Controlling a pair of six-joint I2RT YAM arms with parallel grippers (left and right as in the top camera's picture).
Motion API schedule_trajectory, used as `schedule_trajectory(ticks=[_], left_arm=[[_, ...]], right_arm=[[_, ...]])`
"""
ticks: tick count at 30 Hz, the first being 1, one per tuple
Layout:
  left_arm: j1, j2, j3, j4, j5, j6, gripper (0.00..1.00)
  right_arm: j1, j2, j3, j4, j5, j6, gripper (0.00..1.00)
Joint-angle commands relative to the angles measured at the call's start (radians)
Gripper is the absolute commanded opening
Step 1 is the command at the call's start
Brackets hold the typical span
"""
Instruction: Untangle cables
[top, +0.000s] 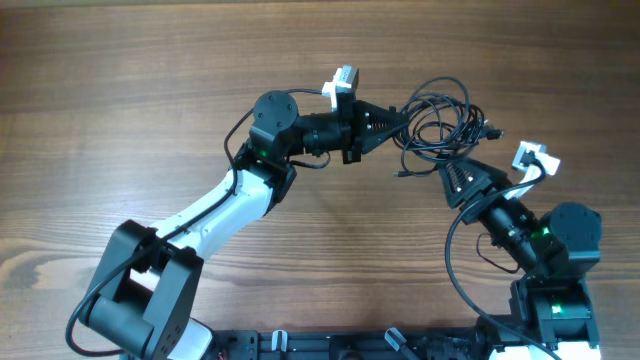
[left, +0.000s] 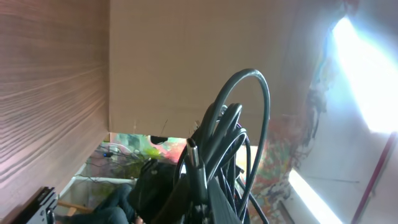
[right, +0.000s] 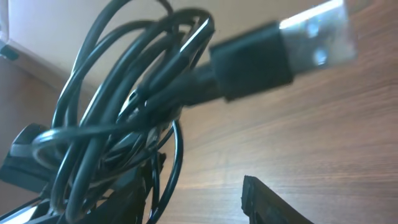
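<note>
The cables (top: 443, 124) are a tangle of thin black loops right of the table's middle. My left gripper (top: 401, 120) reaches in from the left and is shut on the bundle's left side. In the left wrist view the loops (left: 219, 130) rise from between its fingers (left: 202, 198). My right gripper (top: 448, 168) points up at the bundle from below. In its wrist view the bundle (right: 124, 93) hangs at the left and a silver USB plug (right: 317, 37) sticks out at the upper right. Its jaws (right: 202, 171) stand apart, with one strand hanging by the left finger (right: 134, 190).
The wooden table (top: 150, 80) is bare beneath the cable tangle. A loose plug end (top: 400, 175) shows just below the bundle, and another (top: 495, 133) sticks out to its right. The table's far edge (left: 155, 129) shows in the left wrist view.
</note>
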Motion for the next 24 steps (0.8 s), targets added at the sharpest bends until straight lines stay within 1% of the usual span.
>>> schedule_trajectory(ticks=[1, 3, 7, 9, 12, 16, 18, 22, 23, 24], left_arm=[[0.001, -0.003, 0.014, 0.01, 0.016, 0.05, 0.04], [0.0, -0.003, 0.014, 0.01, 0.024, 0.049, 0.04], [0.0, -0.003, 0.014, 0.01, 0.041, 0.049, 0.04], [0.0, -0.003, 0.014, 0.011, 0.046, 0.049, 0.04], [-0.001, -0.003, 0.014, 0.011, 0.051, 0.049, 0.04], [-0.017, -0.003, 0.014, 0.011, 0.054, 0.048, 0.04], [-0.035, -0.003, 0.014, 0.011, 0.045, 0.049, 0.04], [-0.066, -0.003, 0.014, 0.011, 0.02, 0.049, 0.04], [-0.071, -0.003, 0.014, 0.011, 0.018, 0.049, 0.04], [-0.076, -0.003, 0.014, 0.016, 0.016, 0.048, 0.04]], right_arm=[[0.0, 0.002, 0.017, 0.005, 0.037, -0.027, 0.53], [0.0, 0.002, 0.017, 0.004, 0.055, -0.032, 0.56], [0.0, 0.002, 0.017, -0.003, 0.074, -0.05, 0.56], [0.0, 0.002, 0.017, -0.022, 0.119, -0.05, 0.59], [0.0, 0.002, 0.017, -0.049, 0.151, -0.05, 0.6], [0.0, 0.004, 0.017, -0.055, 0.149, -0.05, 0.59], [0.0, 0.004, 0.017, -0.057, 0.143, -0.05, 0.56], [0.0, 0.005, 0.017, -0.056, 0.111, -0.051, 0.56], [0.0, 0.005, 0.017, -0.057, 0.111, -0.061, 0.56], [0.0, 0.005, 0.017, -0.058, 0.111, -0.082, 0.61]])
